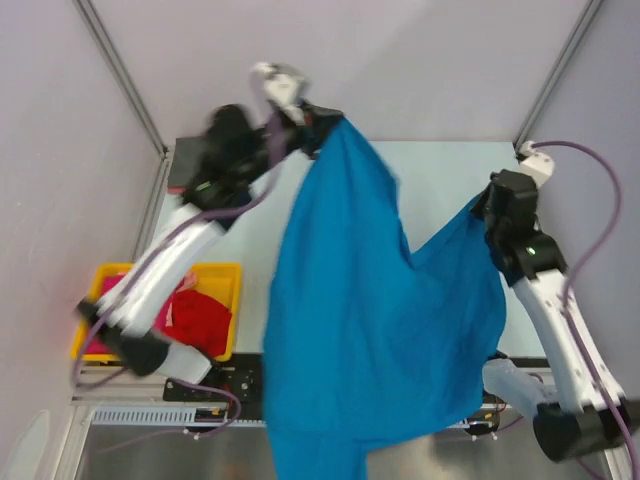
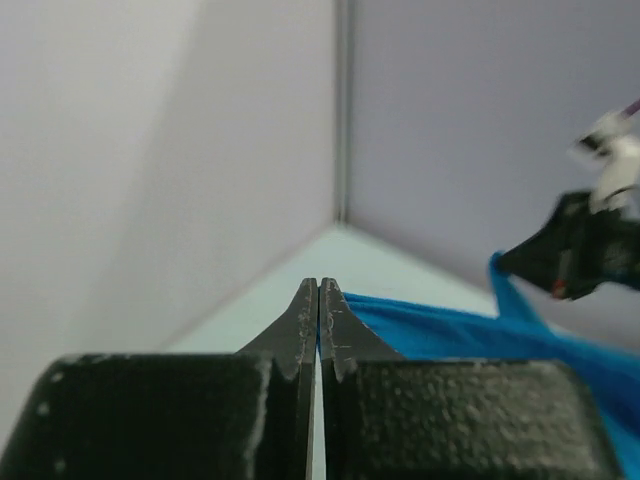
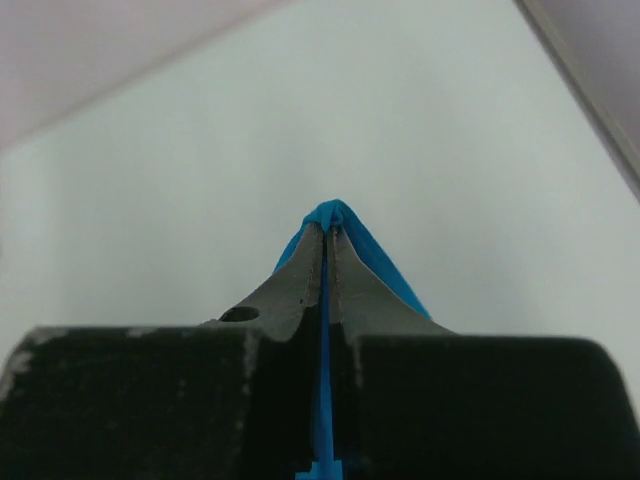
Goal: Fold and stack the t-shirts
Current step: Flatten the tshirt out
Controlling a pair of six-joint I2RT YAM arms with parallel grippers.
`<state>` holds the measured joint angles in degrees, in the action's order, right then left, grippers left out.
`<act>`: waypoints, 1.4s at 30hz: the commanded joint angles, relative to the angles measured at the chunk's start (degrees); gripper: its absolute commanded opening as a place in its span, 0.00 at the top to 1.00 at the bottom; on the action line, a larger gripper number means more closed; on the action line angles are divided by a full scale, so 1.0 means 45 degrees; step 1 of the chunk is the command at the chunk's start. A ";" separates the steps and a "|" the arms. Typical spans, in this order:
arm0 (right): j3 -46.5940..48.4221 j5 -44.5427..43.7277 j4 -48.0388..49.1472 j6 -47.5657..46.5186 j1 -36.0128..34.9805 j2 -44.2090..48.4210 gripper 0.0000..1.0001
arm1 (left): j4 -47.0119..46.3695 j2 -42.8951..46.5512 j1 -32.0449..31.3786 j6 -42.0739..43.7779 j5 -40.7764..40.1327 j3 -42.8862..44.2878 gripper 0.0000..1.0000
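Note:
A bright blue t-shirt hangs in the air between both arms and drapes down past the table's near edge. My left gripper is shut on its upper left corner, high at the back; the left wrist view shows the fingers closed with blue cloth trailing right. My right gripper is shut on the shirt's right corner; the right wrist view shows blue cloth pinched between its fingertips. A red shirt and a magenta one lie in the yellow bin. A folded dark grey shirt lies at the table's back left.
The yellow bin stands on the table's front left corner, under the left arm. The pale table lies behind the hanging shirt. Metal frame posts rise at the back corners. The folded dark grey shirt sits at the table's back left.

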<state>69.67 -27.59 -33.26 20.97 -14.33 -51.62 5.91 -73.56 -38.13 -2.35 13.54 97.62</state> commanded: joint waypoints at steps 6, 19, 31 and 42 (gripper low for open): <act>-0.1929 0.1483 0.5453 0.0261 0.3748 -0.5418 1.00 | -0.0223 -0.9444 0.2437 0.0405 0.0799 0.3239 1.00; 0.1841 0.2304 0.3956 -0.0188 0.5333 -1.0348 1.00 | -0.1932 -1.2523 0.4273 -0.2562 0.2264 0.4891 1.00; 0.4205 0.2538 0.0282 -0.0168 0.4786 -0.5062 1.00 | -0.0943 -0.5267 0.4469 -0.1160 0.1407 0.3543 1.00; 0.5259 0.3356 -0.0208 -0.1340 0.2813 0.0706 1.00 | -0.0164 0.2373 0.4547 0.0928 0.0644 0.1508 1.00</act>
<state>90.11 -14.52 -33.41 16.73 -0.80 -51.81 4.10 -68.62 -18.33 -3.62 18.15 105.30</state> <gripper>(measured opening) 0.011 0.006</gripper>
